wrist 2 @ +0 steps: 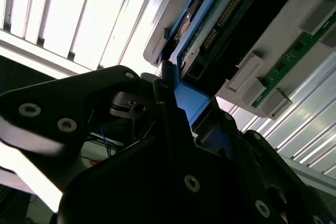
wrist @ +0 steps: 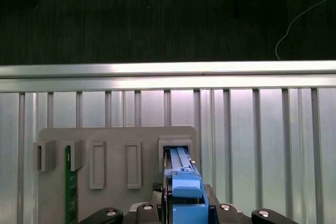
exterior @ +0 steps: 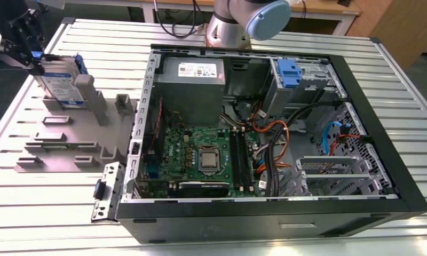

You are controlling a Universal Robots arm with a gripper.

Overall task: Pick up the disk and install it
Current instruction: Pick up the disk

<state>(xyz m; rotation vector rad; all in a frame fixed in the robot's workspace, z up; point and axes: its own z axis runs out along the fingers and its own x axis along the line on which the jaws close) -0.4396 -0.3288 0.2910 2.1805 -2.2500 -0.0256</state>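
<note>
Exterior view: the gripper (exterior: 34,53), at the exterior view's left, is pinching the upper edge of the disk (exterior: 62,82) by its blue side frame. The disk is standing on edge in a slot of the grey holder (exterior: 71,136), its labelled face showing. The holder is lying on the slatted metal table (exterior: 28,213), just beside the open computer case (exterior: 270,216). Inside the case, a green motherboard (exterior: 199,154) is lying flat, a grey metal box (exterior: 192,74) is sitting behind it, and a small blue bracket (exterior: 288,72) is sitting in the bay near the arm (exterior: 242,21). Second wrist view: a black finger (wrist 2: 167,87) of the gripper (wrist 2: 184,106) is pressing against the blue frame, and the disk (wrist 2: 220,17) is running down into the holder (wrist 2: 273,40). First wrist view: the disk (wrist: 181,179) is appearing end-on, its far end seated in the holder (wrist: 115,135). A green circuit board (wrist: 68,182) is standing in another slot, with two more slots lying between them.
</note>
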